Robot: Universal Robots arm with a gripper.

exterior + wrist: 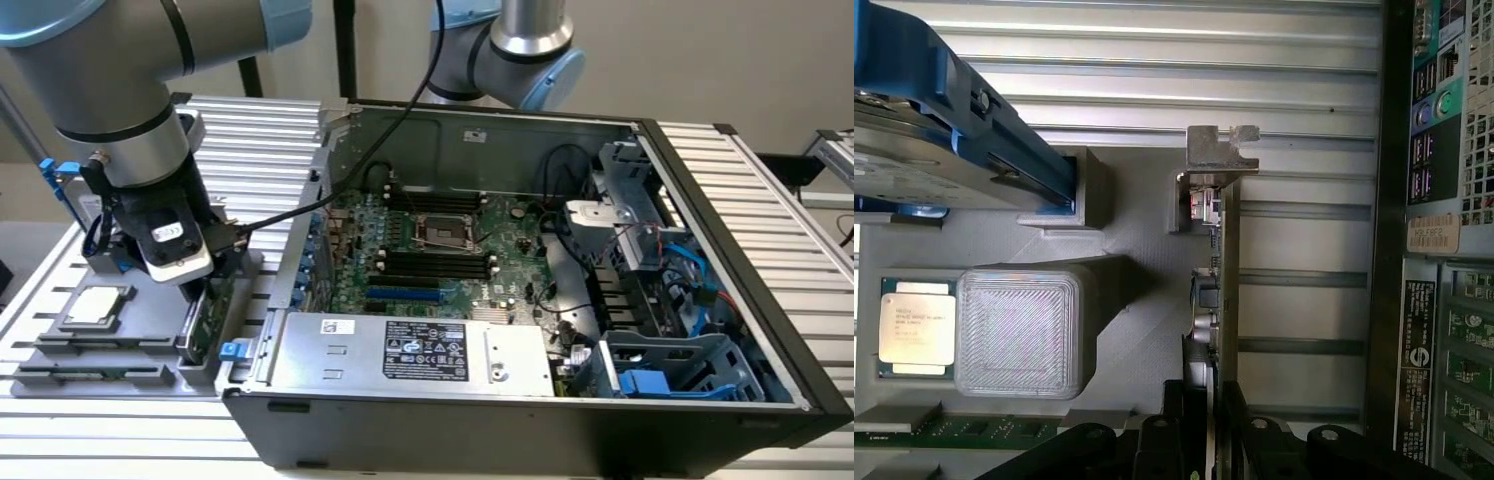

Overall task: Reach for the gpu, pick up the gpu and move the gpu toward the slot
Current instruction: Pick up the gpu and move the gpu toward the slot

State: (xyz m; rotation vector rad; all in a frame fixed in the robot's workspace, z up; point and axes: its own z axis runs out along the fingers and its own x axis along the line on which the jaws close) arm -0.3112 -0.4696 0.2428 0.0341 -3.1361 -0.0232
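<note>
Currently, the end effector [1216,425] is narrowly pinching the gpu [1220,300], which is standing on edge in a grey holder [1139,250] on the tabletop [260,140], presenting its edge for gripping.

1. The arm [114,110] comes in from the top corner on the exterior view's left. It's a fat grey tube with a black band, slanting downward.
2. The wrist [160,215] sits at the end of that tube and is turned so the tool end points pretty much straight down.
3. The pincer [191,288] hangs right below the wrist, upright and low in the scene.
4. In the wrist view you can see the pincer's black hardware poking into shot, lined up with where the camera is looking.
</note>
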